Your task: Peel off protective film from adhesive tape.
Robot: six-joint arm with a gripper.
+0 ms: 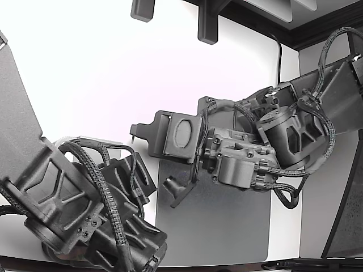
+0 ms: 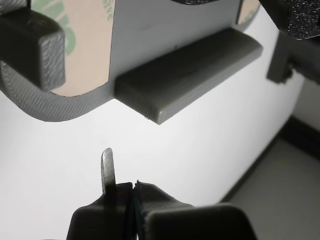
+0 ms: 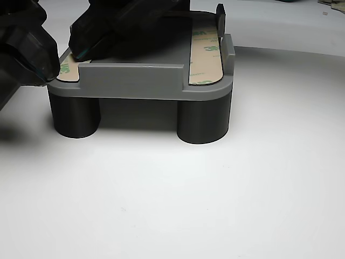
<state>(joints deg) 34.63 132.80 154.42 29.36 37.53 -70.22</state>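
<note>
The grey part (image 2: 165, 30) carries a tan adhesive tape strip (image 2: 87, 45) with green print, and the corner of a second strip (image 2: 247, 10). A raised bar (image 2: 190, 75) runs between them. My gripper (image 2: 134, 187) is shut a short way off the part's edge, touching nothing. A thin metal blade (image 2: 106, 167) sticks out of one finger, and no film shows between the fingers. The other view shows the part (image 3: 135, 81) on two round legs with both strips (image 3: 206, 54) (image 3: 67, 70) covered. In the exterior view my gripper (image 1: 173, 190) sits just above and to the right of the held part (image 1: 176, 136).
The second arm (image 1: 255, 158) reaches in from the exterior view's left and holds the part; its black fingers (image 2: 35, 47) (image 3: 108, 27) overlap the tape strip's end. A dark grey mat (image 1: 227, 221) lies on the white table beneath. Dark fixtures hang at the top.
</note>
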